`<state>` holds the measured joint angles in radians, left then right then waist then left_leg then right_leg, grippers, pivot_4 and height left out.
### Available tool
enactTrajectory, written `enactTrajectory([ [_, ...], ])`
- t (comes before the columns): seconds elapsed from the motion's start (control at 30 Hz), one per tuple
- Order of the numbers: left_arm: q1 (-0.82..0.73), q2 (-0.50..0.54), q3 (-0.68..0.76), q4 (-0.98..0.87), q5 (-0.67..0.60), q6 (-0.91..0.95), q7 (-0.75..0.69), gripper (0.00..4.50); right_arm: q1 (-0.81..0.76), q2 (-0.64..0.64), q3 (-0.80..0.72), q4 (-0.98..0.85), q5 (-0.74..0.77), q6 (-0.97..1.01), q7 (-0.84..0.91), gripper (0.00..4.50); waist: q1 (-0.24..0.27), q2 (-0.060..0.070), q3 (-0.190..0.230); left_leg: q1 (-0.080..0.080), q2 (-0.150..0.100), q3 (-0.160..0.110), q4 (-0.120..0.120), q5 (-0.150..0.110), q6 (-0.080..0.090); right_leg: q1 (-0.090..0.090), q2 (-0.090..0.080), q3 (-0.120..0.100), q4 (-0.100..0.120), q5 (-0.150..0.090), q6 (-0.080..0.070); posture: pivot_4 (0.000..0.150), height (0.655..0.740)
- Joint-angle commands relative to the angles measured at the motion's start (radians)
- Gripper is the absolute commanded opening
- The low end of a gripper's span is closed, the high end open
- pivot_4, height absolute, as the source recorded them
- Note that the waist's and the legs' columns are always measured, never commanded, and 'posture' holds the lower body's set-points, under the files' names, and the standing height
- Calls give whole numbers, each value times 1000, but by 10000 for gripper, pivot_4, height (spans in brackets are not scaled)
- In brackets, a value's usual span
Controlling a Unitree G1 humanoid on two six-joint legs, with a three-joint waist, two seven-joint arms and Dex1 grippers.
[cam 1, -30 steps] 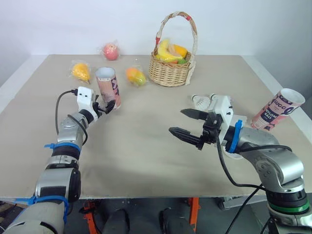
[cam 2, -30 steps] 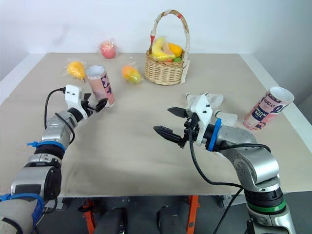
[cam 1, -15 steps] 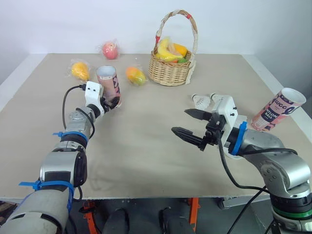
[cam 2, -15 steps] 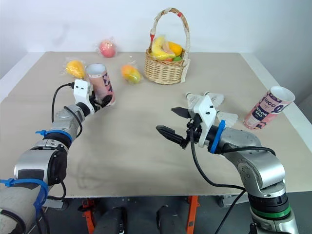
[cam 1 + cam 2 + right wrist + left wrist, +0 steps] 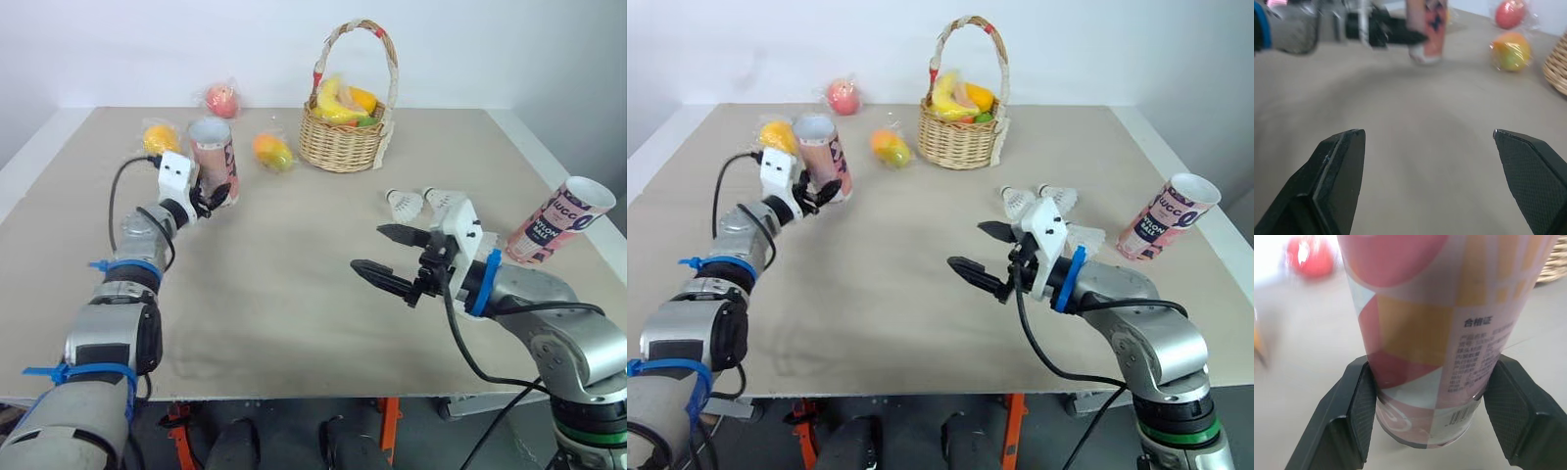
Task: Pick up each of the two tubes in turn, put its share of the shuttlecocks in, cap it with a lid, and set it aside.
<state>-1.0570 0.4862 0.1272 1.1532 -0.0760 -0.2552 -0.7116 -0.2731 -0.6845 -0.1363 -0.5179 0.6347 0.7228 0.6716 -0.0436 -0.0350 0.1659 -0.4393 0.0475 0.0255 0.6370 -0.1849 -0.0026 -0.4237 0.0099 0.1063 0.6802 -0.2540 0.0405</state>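
Observation:
A pink patterned tube (image 5: 214, 157) stands at the far left of the table, its mouth up. My left gripper (image 5: 210, 195) is shut on its lower part, and in the left wrist view both pads (image 5: 1360, 412) press the sides of the tube (image 5: 1444, 328) near its base. A second tube (image 5: 559, 219) leans at the table's right edge with its white mouth open. Three shuttlecocks (image 5: 1016, 201) lie just beyond my right gripper (image 5: 370, 249), which hovers open and empty over the middle right of the table.
A wicker basket (image 5: 341, 149) of fruit stands at the back centre. Bagged fruit lies at the back left: a red one (image 5: 221, 100), an orange one (image 5: 159, 139) behind the held tube, and another (image 5: 272, 152) beside the basket.
My left gripper has closed on the pink tube and carried it slightly farther away and left; the tube stands straighter. My right gripper drifted a little to the right, still open.

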Motion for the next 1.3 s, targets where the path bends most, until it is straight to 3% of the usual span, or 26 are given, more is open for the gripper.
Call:
enactTrajectory([
  [0.03, 34, 58, -52, -191, 7, -8, -169, 30420, 51, -27, -61, -28, -4, -5, -12, 45000, 0, 0, 0, 0, 0, 0, 0, 0, 0, 0, 0, 0, 0, 0, 0, 1500, 7371],
  [0.17, 149, 195, -147, -451, -4, 34, -461, 30420, 146, -61, -120, -35, 8, 5, 4, 45000, -2, 0, 0, 1, 0, 1, 0, 0, 0, 0, 0, 0, 0, 0, 0, 1500, 7371],
  [0.3, 182, 286, -178, -619, -39, 119, -609, 30420, 167, -73, -137, -2, 3, 3, 4, 45000, -4, 0, 0, 1, 2, 0, 0, 0, 0, 0, 1, 0, 1, 0, -1, 1500, 7371],
  [0.53, 235, 364, -221, -845, -118, 266, -822, 30420, 17, 4, -36, 170, -113, -15, -106, 45000, -6, 0, 0, 3, 3, 2, 3, 4, 5, 1, 2, 0, 2, 1, 3, 1500, 7371],
  [0.77, 313, 389, -268, -878, -64, 270, -828, 30420, -202, 110, 67, 448, -290, -70, -235, 45000, -6, 1, 0, 2, 5, 2, 2, 4, 6, -1, 3, 0, 3, 2, 1, 1500, 7371],
  [1.3, 373, 399, -296, -995, -81, 370, -851, 30420, -618, 293, 140, 1175, -496, -341, -276, 45000, -6, 2, 1, 0, 3, 2, 0, 4, 6, -3, 2, 0, 2, 3, -4, 1500, 7371],
])
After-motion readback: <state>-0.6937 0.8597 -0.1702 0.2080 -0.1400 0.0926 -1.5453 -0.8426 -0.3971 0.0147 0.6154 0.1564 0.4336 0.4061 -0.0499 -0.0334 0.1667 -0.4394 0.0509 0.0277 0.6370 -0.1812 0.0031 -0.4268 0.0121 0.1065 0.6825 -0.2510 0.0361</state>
